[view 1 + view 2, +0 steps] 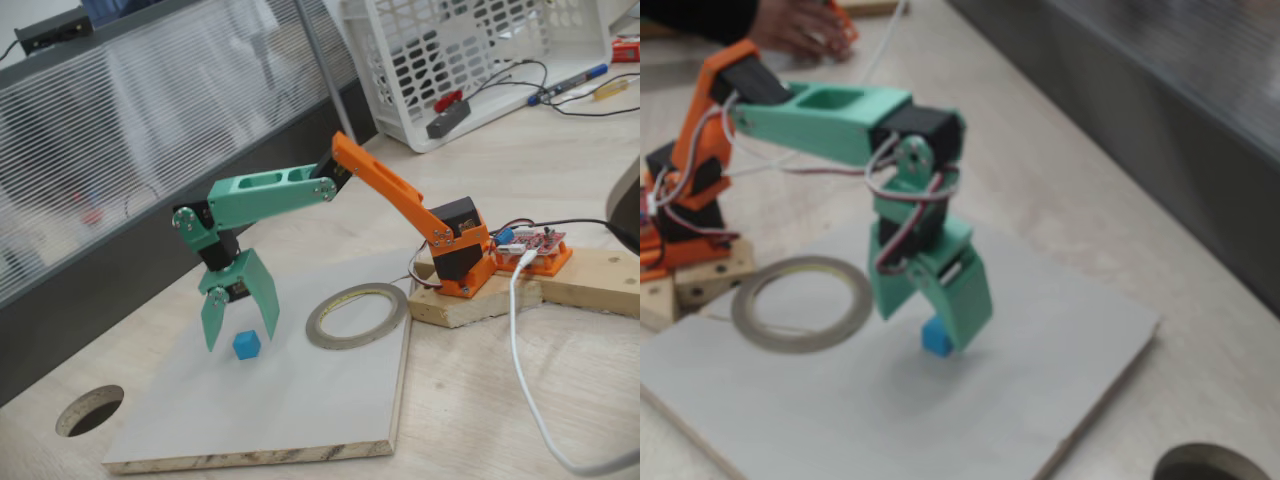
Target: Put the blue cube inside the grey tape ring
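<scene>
Blue cube [247,345] sits flat on the pale board [300,420], one vertical edge turned toward the cam in a fixed view, so it reads as rotated approx. a diagonal vs. the board's front edge. No long axis, sides look equal. In the other fixed view [936,338] it's partly hidden behind a green finger, only the left part showing.

Gripper [241,336] hangs fingertips-down over the cube, jaws spread wide, nothing held. Cube lies on the board between the two tips, closer to the right finger in the first fixed view; contact w/ either finger can't be told.

Grey tape ring [357,315] lies flat on the board, right of the cube in that view, near but apart; in the other fixed view [800,303] it's left of the gripper. Round, so no heading. Pale inner rim visible.

Arm: green forearm, orange upper part and base on a wood block [470,300].

No readable writing or brand; red circuit board [535,245] by the base too small to read.
</scene>
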Available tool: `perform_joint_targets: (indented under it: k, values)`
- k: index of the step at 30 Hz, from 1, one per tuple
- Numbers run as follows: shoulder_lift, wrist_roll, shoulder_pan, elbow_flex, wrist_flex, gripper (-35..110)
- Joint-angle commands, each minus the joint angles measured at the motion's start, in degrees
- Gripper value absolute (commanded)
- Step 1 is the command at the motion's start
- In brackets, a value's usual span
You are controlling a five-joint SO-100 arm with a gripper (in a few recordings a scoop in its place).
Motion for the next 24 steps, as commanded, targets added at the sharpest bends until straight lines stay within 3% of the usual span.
perform_joint_targets:
  k: [1, 9, 17, 24]
  values:
    - [-3.6, 0.53, -0.62, -4.39, 0.62, 66]
    - [-4.22, 0.62, -0.62, -4.66, 0.62, 65]
    - [-4.13, 0.62, -0.62, -4.83, -4.83, 37]
    - [-4.13, 0.7, -0.62, -4.75, -10.55, 21]
